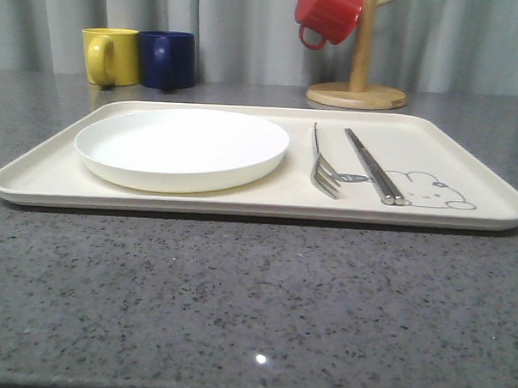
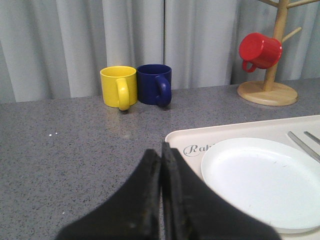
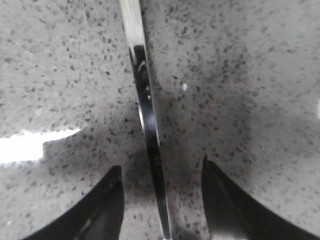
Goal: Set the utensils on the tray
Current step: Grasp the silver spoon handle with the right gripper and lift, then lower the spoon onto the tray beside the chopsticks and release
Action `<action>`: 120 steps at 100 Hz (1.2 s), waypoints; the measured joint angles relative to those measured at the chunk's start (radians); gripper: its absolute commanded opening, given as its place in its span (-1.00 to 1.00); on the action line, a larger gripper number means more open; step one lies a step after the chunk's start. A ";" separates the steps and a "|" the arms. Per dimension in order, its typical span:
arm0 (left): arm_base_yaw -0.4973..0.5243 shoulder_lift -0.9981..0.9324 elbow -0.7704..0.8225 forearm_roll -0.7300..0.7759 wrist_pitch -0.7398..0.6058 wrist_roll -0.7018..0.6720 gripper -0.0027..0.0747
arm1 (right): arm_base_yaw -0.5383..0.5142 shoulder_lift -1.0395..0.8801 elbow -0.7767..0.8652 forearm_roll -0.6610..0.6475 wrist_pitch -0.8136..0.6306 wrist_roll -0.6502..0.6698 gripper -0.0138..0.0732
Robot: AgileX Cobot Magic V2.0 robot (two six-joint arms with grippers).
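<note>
You see grey curtains point(image 1: 249, 30) hanging in folds as backdrop | speckled grey stone countertop point(image 1: 237, 305) spreads beneath | bright light glint point(image 1: 260, 359) sits on its near edge | wooden mug tree point(image 1: 359, 74) stands back right

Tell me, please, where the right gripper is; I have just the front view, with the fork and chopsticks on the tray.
Observer: The right gripper is open, its fingers on either side of a slim shiny metal handle lying on the grey countertop.
Operator: Thank you. Is that the spoon?
Observer: I cannot tell; the wrist picture takes in just the handle, no bowl.
Operator: And the left gripper?
Observer: The left gripper is shut with nothing in it, near the tray corner by the white plate.
</note>
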 measured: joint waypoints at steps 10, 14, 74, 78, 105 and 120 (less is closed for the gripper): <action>0.000 0.000 0.000 0.000 0.000 0.000 -0.98 | 0.000 0.004 -0.002 0.004 -0.003 0.000 0.03; 0.000 0.000 0.000 0.000 0.000 0.000 -0.98 | 0.000 0.005 -0.002 0.006 -0.003 0.000 -0.08; 0.000 0.000 0.000 0.000 0.000 0.000 -0.98 | 0.000 -0.048 -0.004 0.128 -0.003 -0.007 -0.86; 0.000 0.000 0.000 0.000 0.000 0.000 -0.98 | 0.000 -0.074 -0.004 0.142 -0.003 -0.007 -0.86; 0.000 0.000 0.000 0.000 0.000 0.000 -0.98 | 0.093 -0.233 -0.004 0.167 0.047 0.032 -0.83; 0.000 0.000 0.000 0.000 0.000 0.000 -0.98 | 0.209 -0.262 -0.004 0.172 0.054 0.094 -0.83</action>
